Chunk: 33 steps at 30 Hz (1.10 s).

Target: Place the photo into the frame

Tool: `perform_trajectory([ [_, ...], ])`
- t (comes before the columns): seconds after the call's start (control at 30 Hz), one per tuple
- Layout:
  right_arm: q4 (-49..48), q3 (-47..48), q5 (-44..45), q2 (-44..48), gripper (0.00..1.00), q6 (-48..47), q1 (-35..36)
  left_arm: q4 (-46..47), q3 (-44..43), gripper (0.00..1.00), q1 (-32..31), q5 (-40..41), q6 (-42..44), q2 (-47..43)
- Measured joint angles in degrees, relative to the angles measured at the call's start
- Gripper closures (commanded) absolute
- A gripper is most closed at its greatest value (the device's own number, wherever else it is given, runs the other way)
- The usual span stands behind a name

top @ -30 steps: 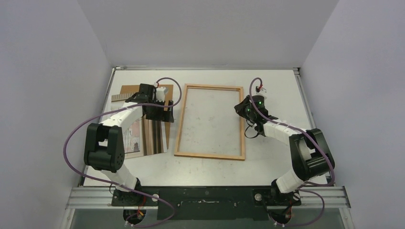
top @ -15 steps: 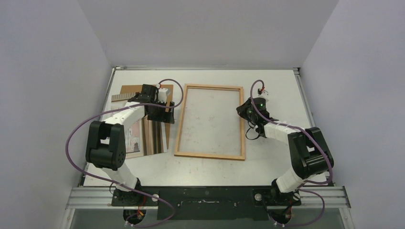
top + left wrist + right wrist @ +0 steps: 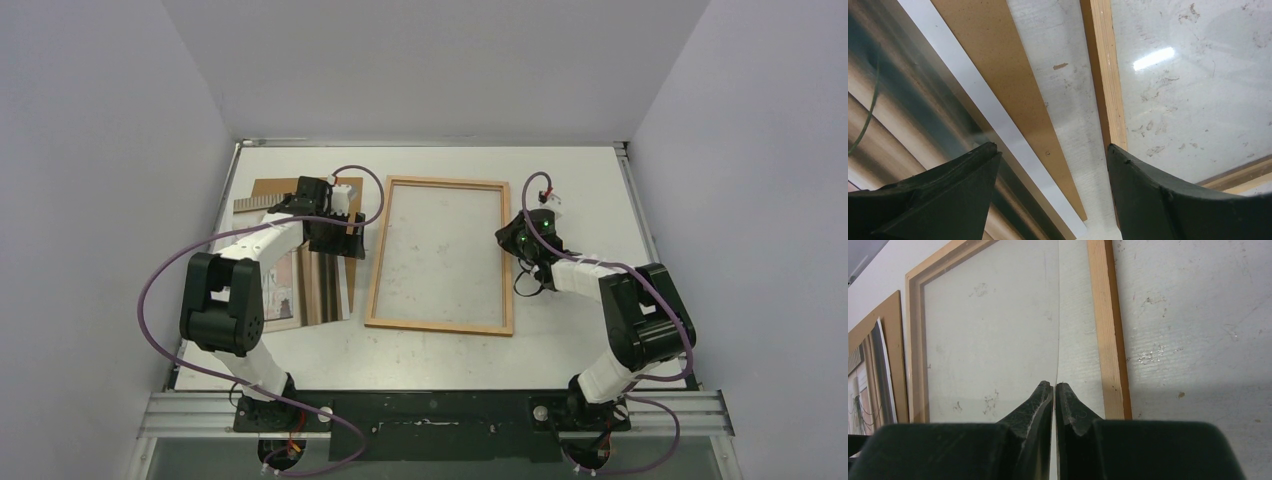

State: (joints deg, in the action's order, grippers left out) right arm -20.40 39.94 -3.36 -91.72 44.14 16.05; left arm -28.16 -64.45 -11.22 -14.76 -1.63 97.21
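1. The photo (image 3: 318,290) lies picture-side up at the left of the bench. It rests on a brown backing sheet (image 3: 268,188), whose far end and right edge show from under it. The photo is not in the frame.
2. The frame (image 3: 438,326) lies flat in the middle of the bench, just to the right of the photo, with a strip of bare surface between them. Its clear pane (image 3: 440,250) is smudged, and no print rests on it.
3. The left end effector (image 3: 1050,150) hangs low near the photo's right edge — fingers spread wide, nothing between them. Beneath the gap, its wrist view shows the photo's white margin, the backing sheet, the bare strip and the frame's left rail.
4. The right end effector (image 3: 1054,385) is closed tight, over the pane and just inside the frame's right rail. A thin pale line runs from its fingertips up across the pane. I cannot tell whether that is a thin sheet pinched edge-on.
5. By my reading the task is at an early stage, since nothing grips the photo. Lifting it, carrying it across and laying it inside the wooden border are all left to do. The backing sheet is also outside the frame.
6. The bench (image 3: 590,190) is white, scuffed and stained, with metal edging. Plain pale walls (image 3: 420,60) close it in on three sides, and the arm bases sit on a dark rail (image 3: 440,412) at the near edge.
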Motion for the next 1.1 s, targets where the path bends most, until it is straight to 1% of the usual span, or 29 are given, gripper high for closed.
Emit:
perform_trajectory([
  [0.47, 1.16, 0.00, -1.99, 0.33, 0.95, -0.39, -2.16, 0.15, -0.24, 0.25, -0.11, 0.02, -0.02, 0.11],
  [0.87, 1.60, 0.02, -3.58, 0.33, 0.95, -0.37, -2.21, 0.17, -0.33, 0.25, -0.37, 0.17, 0.37, 0.17],
  [1.1, 1.55, 0.07, -3.91, -0.11, 0.95, 0.00, -2.14, 0.87, -0.31, 0.30, -0.48, 1.49, 0.66, 1.38],
])
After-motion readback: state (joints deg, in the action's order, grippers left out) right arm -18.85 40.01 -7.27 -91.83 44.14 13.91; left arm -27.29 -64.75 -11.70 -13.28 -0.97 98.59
